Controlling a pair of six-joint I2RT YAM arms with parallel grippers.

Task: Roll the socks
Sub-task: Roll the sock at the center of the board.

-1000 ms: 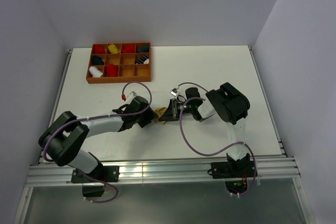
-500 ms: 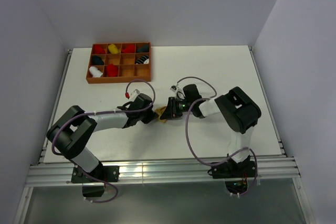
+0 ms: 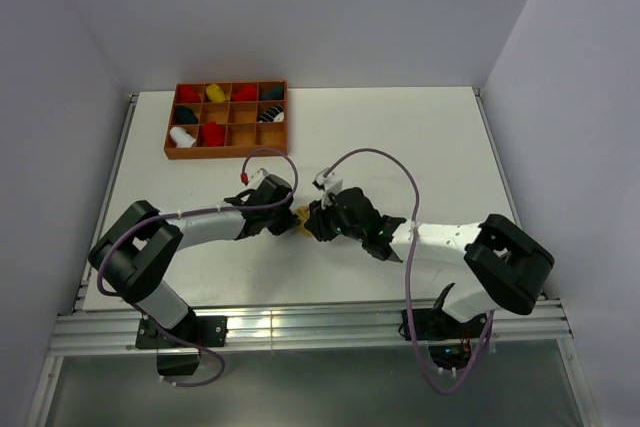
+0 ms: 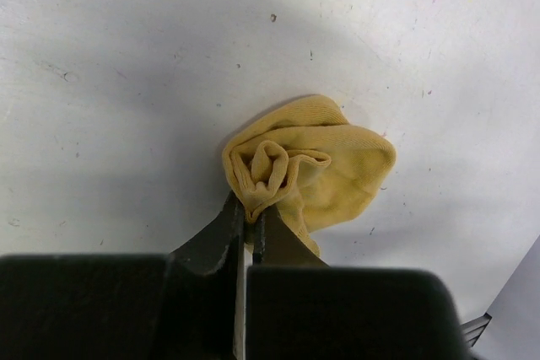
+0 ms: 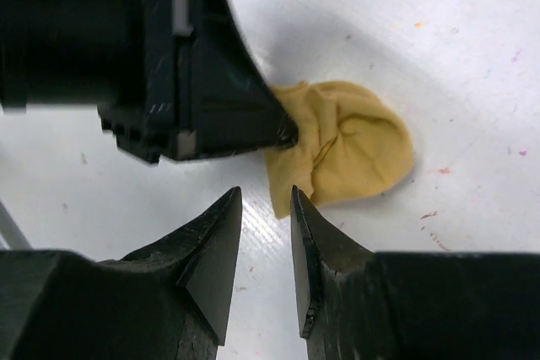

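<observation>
My two arms are bolted at the near edge of the white table (image 3: 400, 137), and both reach inward so that my hands meet a little left of the table's middle. My left gripper (image 4: 249, 215) is pinched together on the tan-yellow sock (image 4: 329, 166). Its two dark fingertips close on a fold at the near edge of the cloth, with only fabric between them. The sock lies on the table as a bunched, partly rolled lump. In the left wrist view a small curl of fabric spirals just above my left fingertips, and a rounder, flatter lobe spreads away to the right. My right gripper (image 5: 266, 196) hangs just beside the sock, its jaws a narrow way apart with nothing between them. The tips point toward the sock's near edge, but I cannot tell whether either one touches it. From my right wrist I see the dark body of my left hand coming in from the upper left, its tip on the sock. From above, the two hands face each other almost nose to nose, with only a sliver of yellow showing between them. Farther off, near the table's far left corner and well apart from both hands, sits the brown wooden compartment tray (image 3: 227, 154). Several of its compartments hold small rolled bundles (image 3: 213, 133) in red, yellow, dark, white and black-and-white stripes.
</observation>
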